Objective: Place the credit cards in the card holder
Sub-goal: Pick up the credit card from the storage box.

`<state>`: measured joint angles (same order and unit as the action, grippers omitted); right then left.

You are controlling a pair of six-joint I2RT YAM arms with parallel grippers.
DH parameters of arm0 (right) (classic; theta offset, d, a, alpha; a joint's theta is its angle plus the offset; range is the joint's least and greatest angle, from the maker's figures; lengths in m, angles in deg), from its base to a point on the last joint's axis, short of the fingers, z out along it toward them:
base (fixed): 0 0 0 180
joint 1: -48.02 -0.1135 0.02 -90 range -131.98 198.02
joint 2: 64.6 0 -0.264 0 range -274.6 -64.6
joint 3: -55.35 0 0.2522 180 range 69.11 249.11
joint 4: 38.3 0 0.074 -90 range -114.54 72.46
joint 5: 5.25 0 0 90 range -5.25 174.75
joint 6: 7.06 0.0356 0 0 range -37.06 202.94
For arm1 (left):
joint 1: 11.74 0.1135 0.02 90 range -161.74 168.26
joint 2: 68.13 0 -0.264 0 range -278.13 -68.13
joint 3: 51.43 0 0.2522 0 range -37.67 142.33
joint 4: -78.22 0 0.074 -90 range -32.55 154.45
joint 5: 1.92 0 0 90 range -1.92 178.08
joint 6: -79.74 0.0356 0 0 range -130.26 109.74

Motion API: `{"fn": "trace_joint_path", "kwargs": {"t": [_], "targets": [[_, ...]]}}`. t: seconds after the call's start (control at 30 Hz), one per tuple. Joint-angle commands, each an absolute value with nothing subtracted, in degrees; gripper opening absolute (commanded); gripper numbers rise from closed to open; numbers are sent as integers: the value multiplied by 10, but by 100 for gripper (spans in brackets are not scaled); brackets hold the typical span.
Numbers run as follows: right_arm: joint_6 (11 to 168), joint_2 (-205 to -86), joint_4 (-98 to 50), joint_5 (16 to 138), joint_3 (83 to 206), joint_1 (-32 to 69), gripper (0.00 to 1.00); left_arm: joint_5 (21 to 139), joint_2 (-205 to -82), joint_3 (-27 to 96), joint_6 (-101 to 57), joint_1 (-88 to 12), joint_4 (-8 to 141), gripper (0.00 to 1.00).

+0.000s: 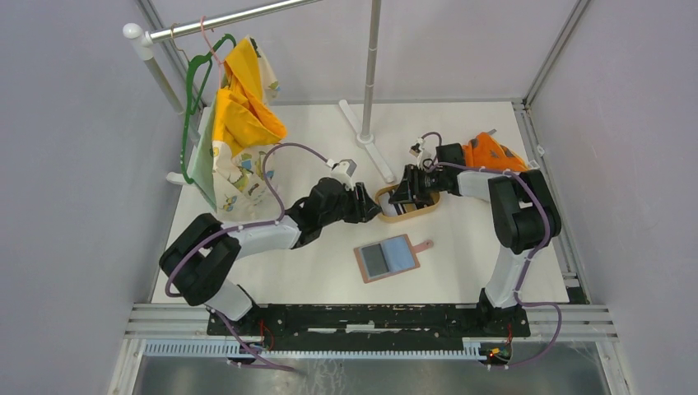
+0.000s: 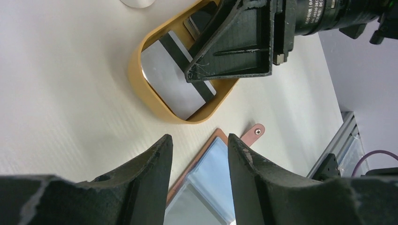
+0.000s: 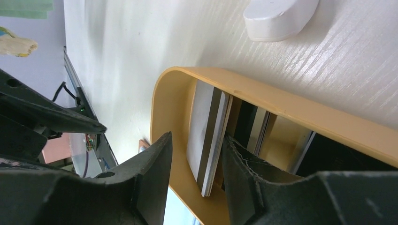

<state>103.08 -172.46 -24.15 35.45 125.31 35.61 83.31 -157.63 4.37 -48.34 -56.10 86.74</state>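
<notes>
Top external view: the card holder (image 1: 388, 257) is lying open and flat on the table just below centre frame, blue-grey pockets facing up. The credit cards are sitting in the wooden tray (image 1: 403, 220) right above it. The right gripper (image 1: 409, 196) is dipped into the tray from the right, and the left gripper (image 1: 372, 210) hangs at the tray's left end.

Right wrist view: the jaws are partway apart, straddling the long edge of a white card (image 3: 206, 136) with a dark stripe. There's a sliver of daylight on one side, so I wouldn't call it gripped yet. Darker cards (image 3: 246, 122) sit behind it. The left wrist view shows the left jaws about half apart with nothing between them, and the holder and its strap tab (image 2: 256, 131) visible underneath.

Handling-wise, I'd expect these cards to be super light, stiff and slick, and a pain to pick off a flat surface. Best bet is probably to pinch across the two faces near a short end once an edge is tipped up against the tray wall. The holder looks soft and will likely slide unless the other arm pins it.

Text: nothing readable on the cards. There's small white lettering on the right arm's wrist, top right of the left wrist view, but it's too blurry to make out.
</notes>
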Motion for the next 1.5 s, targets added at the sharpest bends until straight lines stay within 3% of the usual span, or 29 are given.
{"fn": "trace_joint_path", "kwargs": {"t": [0.0, 0.2, 0.5, 0.97, 1.47], "targets": [[959, -1740, -183, 363, 1296, 341, 49, 848, -1527, 24, -450, -561, 863, 54], [911, -1751, -139, 395, 1325, 315, 52, 859, -1497, 1, -450, -562, 852, 54], [922, -1773, -135, 388, 1327, 311, 50, 865, -1472, -13, -452, -561, 845, 53], [930, -1755, -129, 367, 1328, 333, 15, 868, -1462, -22, -456, -562, 845, 53], [960, -1762, -159, 307, 1310, 357, 27, 869, -1454, -27, -456, -562, 845, 53]]}}
